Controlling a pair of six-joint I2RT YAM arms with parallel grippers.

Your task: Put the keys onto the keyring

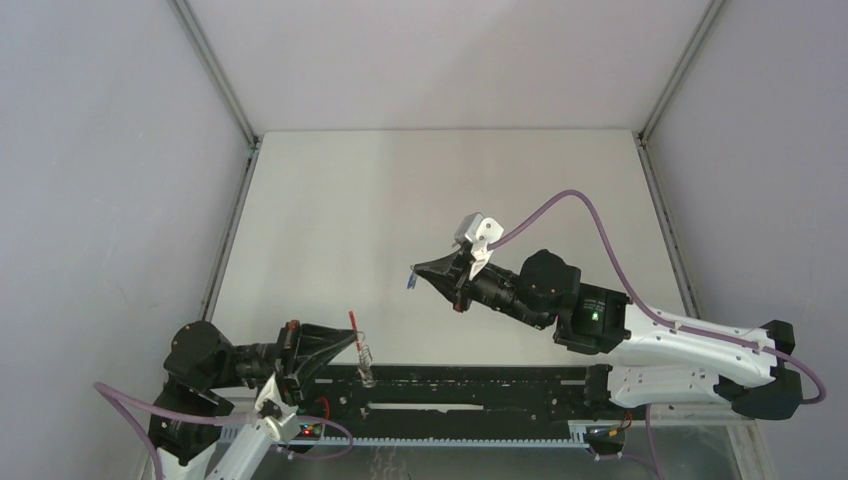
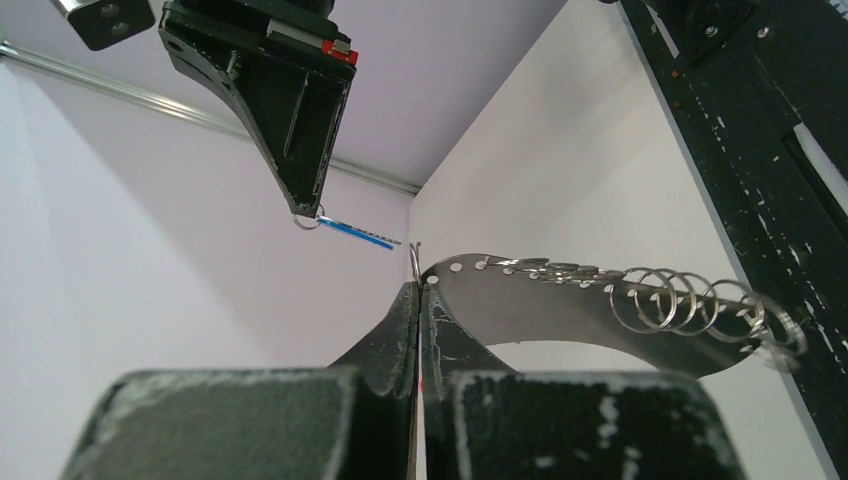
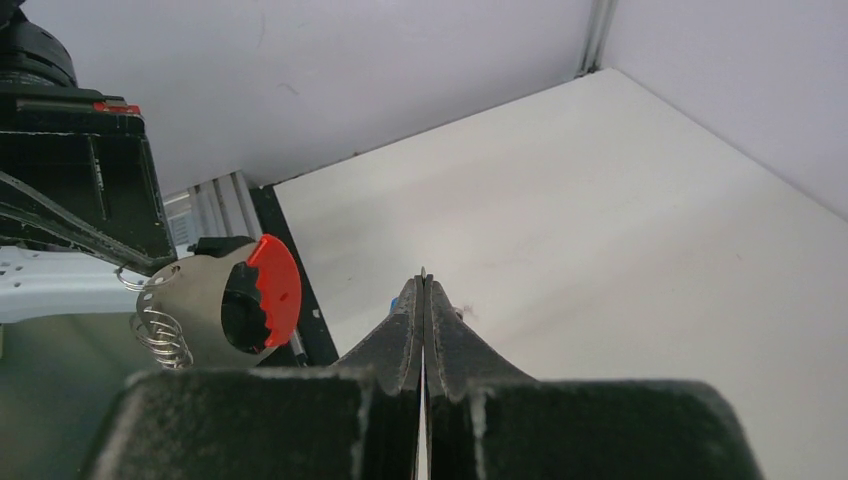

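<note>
My left gripper [image 1: 350, 341] is shut on the keyring and holds it above the table's near edge. The keyring has a red tag [image 1: 354, 322] and a cluster of grey metal rings [image 1: 367, 353]. In the left wrist view my left gripper [image 2: 420, 285] pinches it edge-on, and the grey plate and rings [image 2: 640, 300] trail right. My right gripper [image 1: 416, 271] is shut on the blue key [image 1: 410, 284], in the air up and right of the keyring. The blue key [image 2: 356, 233] hangs from the right gripper [image 2: 306, 208]. The right wrist view shows the right gripper [image 3: 424, 286], a blue sliver [image 3: 396, 301] and the red tag [image 3: 276, 290]. The yellow-orange key is out of view.
A black slotted rail [image 1: 480, 385] runs along the near edge between the arm bases. Pale walls with metal corner posts [image 1: 215, 70] close in the white table [image 1: 440, 190] on three sides. A purple cable [image 1: 570, 205] arcs over the right arm.
</note>
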